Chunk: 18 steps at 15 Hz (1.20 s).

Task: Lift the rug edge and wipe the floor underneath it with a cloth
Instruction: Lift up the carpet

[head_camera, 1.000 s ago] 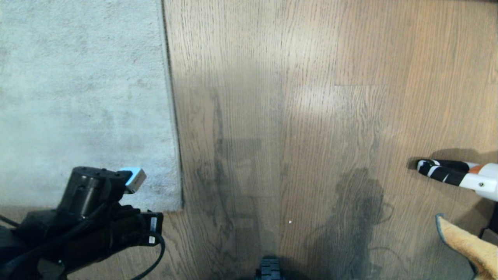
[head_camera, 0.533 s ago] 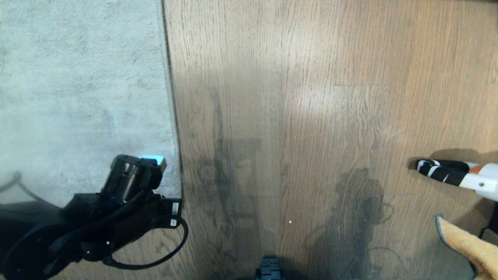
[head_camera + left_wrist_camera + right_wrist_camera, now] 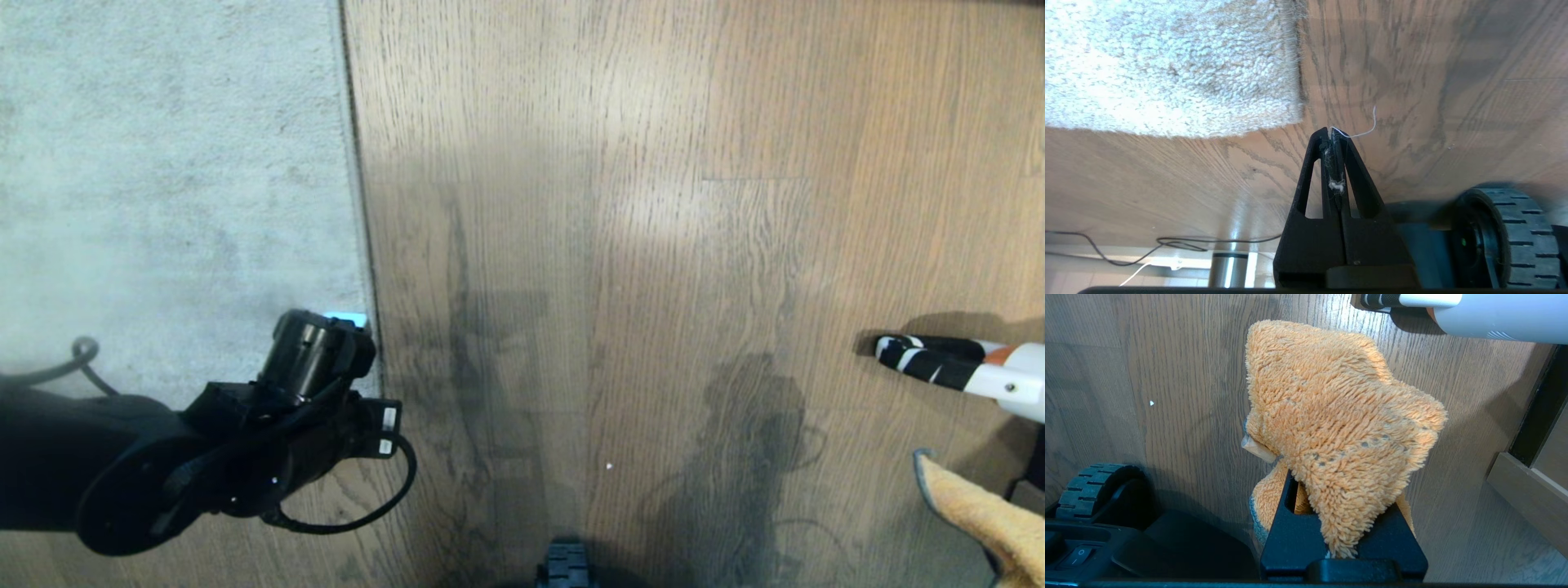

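Note:
The pale grey rug (image 3: 163, 204) lies flat on the left, its straight right edge running away over the brown plank floor (image 3: 612, 245). My left arm (image 3: 245, 433) reaches over the rug's near right corner. In the left wrist view, my left gripper (image 3: 1333, 132) is shut and holds nothing but lint and a white thread. Its tips hang over bare floor (image 3: 1433, 102) just beside the rug corner (image 3: 1274, 102). The orange cloth (image 3: 1331, 400) is bunched over my right gripper (image 3: 1339, 477), which is shut on it and hidden at the tips. A corner of the cloth (image 3: 980, 514) shows at the head view's lower right.
A white, black and orange tool (image 3: 963, 367) lies on the floor at the right, near the cloth. My base's wheels (image 3: 1506, 241) (image 3: 1090, 486) sit close behind the grippers. Thin cables (image 3: 1167, 245) and a metal leg (image 3: 1229, 265) lie behind the left gripper. A wooden ledge (image 3: 1527, 490) borders the right.
My left arm has swung forward and to the right, from the rug's near edge to its right-hand corner. The right arm and the cloth have not moved.

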Motion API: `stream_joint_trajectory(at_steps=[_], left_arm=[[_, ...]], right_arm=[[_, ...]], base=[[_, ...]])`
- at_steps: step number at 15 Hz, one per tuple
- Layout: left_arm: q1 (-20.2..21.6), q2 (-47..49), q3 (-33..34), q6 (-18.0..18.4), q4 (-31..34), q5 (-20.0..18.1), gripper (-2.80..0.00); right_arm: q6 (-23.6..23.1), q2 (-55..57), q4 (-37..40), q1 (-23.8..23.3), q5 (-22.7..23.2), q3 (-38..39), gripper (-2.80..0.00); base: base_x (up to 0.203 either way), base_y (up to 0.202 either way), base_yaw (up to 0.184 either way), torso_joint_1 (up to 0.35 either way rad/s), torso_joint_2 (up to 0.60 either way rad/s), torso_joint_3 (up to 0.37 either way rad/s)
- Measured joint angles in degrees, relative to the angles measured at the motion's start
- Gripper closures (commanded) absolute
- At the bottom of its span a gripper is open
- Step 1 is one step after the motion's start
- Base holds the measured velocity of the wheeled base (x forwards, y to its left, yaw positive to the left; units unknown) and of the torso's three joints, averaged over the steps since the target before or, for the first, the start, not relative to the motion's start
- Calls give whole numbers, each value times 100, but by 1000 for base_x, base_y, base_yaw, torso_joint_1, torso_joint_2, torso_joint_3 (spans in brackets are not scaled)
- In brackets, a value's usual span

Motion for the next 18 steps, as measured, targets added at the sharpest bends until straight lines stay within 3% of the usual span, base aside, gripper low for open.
stream_joint_trajectory(at_steps=[4,8,12,13,15,18], left_arm=[[17,16,-195,118,386,395,0],[85,85,-226,410,-70,741,0],[140,144,-223,530,-128,777,0],[133,168,-226,527,-146,777,-280],[118,239,-237,573,-325,777,-280],[172,292,-170,1148,-338,950,-280]], right_arm=[[0,0,0,-2,1,0,0],[-1,0,-2,-2,1,0,0],[2,0,-2,-2,1,0,0],[2,0,-2,-2,0,0,0],[2,0,-2,-2,1,0,0],[0,0,-2,-2,0,0,0]], base=[[0,0,0,0,0,0],[0,0,0,0,0,0],[0,0,0,0,0,0],[0,0,0,0,0,0],[0,0,0,0,0,0],[0,0,0,0,0,0]])
